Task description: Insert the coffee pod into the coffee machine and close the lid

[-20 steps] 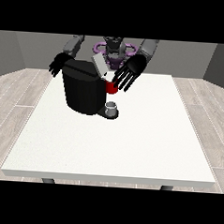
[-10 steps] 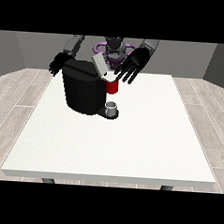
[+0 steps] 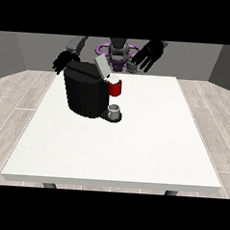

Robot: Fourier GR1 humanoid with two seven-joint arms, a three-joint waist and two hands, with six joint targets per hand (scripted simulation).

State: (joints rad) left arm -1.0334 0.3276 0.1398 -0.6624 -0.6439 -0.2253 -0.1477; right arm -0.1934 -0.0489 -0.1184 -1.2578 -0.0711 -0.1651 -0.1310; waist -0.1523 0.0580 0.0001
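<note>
A black coffee machine [image 3: 85, 92] stands on the white table [image 3: 135, 137] at the left of its middle. Its grey lid [image 3: 101, 67] is tilted up and open. A red pod holder [image 3: 115, 87] sticks out at the machine's front, with a small grey cup [image 3: 115, 110] on the base below it. The white-topped coffee pod sits in the red holder. The hand at the view's right [image 3: 148, 54] is raised above and right of the lid, fingers spread, holding nothing. The hand at the view's left [image 3: 63, 62] hangs behind the machine's left top corner with relaxed fingers.
The robot's torso [image 3: 118, 52] is behind the table's far edge. White tabletop stretches to the right of the machine and in front of it, up to the near edge [image 3: 112, 183].
The hand at the view's right has lifted up and to the right, away from the lid and red holder. The lid still stands open. The other hand has moved slightly up and to the right.
</note>
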